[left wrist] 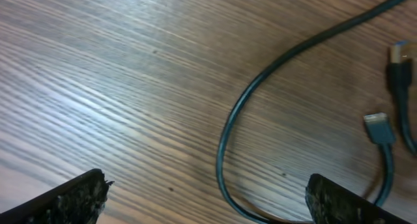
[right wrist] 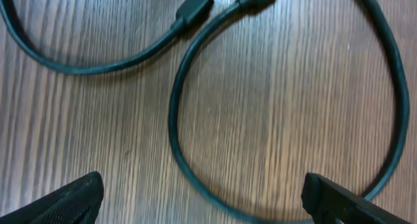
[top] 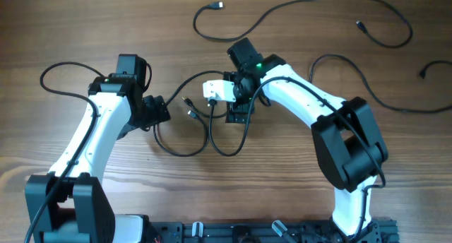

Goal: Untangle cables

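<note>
One thin black cable lies looped mid-table (top: pixel 185 150), its plugs (top: pixel 189 105) between the arms. In the left wrist view the cable (left wrist: pixel 225 139) curves between the open fingers, with two plugs (left wrist: pixel 379 127) at the right. My left gripper (top: pixel 154 113) (left wrist: pixel 208 193) is open and empty just left of the loops. In the right wrist view a loop (right wrist: pixel 174 120) runs between the fingers, with plugs (right wrist: pixel 194 9) at the top. My right gripper (top: pixel 239 110) (right wrist: pixel 202 190) is open and empty over the right loop (top: pixel 227 152).
Another long black cable (top: pixel 296 6) snakes across the far side, with plugs (top: pixel 219 4) at its ends. A further cable (top: pixel 381 102) lies at the far right. The arms' own thicker wires (top: pixel 53 87) loop beside them. The table is wooden.
</note>
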Controlling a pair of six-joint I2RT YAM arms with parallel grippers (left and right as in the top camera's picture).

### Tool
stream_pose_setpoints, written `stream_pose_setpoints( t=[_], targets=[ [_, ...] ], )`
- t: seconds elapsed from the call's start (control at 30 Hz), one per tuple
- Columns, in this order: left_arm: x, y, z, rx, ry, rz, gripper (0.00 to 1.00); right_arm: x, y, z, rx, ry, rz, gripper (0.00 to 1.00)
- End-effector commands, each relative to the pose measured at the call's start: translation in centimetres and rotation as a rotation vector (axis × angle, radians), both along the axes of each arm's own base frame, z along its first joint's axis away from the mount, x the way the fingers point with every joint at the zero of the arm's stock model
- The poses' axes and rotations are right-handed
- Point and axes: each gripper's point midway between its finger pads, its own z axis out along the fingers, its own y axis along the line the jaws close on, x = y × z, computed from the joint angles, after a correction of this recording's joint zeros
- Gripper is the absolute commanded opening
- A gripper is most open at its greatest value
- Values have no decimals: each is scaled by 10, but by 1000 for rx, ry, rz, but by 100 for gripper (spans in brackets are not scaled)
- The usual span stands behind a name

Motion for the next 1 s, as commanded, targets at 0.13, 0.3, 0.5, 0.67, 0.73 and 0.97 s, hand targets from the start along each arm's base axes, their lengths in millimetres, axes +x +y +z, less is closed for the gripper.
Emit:
stream_pose_setpoints(
  t=[0.13,0.3,0.5,0.67,0.73,0.97],
  targets=[
    [-2,-6,-1,-44,-5,-12,100,-14,16,-27,-17,29,61,98],
    [-5,-6,-5,-44,5,-12,100,-19,20,-35,-25,41,75,91],
    [-5,-6,-5,-44,4,-12,100,-19,20,-41,-29,48,74,84],
    [-5,-6,-5,-44,5,-12,100,-22,18,-58,-48,75,75,76],
    [-5,-6,-5,-44,5,-12,100,-23,16,-64,-55,87,75,69],
    [-5,-6,-5,-44,5,-12,100,-25,15,-69,-63,96,74,25]
  ],
)
